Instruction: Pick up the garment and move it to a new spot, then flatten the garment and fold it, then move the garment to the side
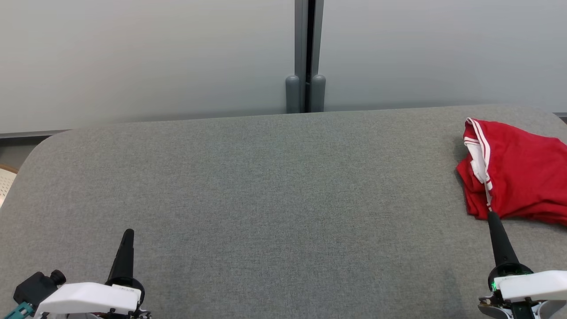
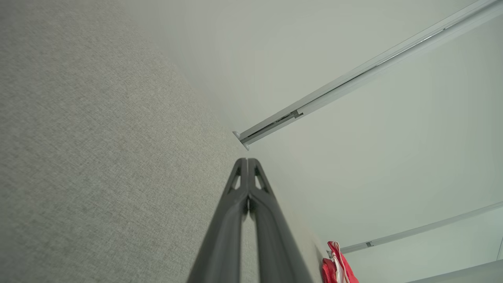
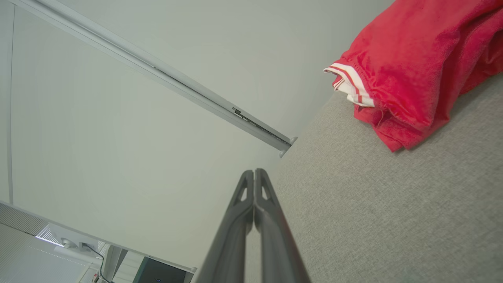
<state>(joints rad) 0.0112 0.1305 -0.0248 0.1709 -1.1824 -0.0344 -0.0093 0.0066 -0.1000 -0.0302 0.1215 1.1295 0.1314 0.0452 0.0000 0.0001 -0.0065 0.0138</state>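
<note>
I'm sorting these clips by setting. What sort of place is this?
Probably an office or lab work area, not a home: a grey fabric-covered table, plain pale partition panels joined by a metal post behind it, and one red garment at the table's right end.

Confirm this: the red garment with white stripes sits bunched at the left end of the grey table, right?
Wrong end. The head view shows the red garment with white stripes bunched at the right end of the grey table.

Head camera looks down on the table (image 1: 266, 186); both wrist cameras skim it, sharing the garment (image 1: 518, 173)
</note>
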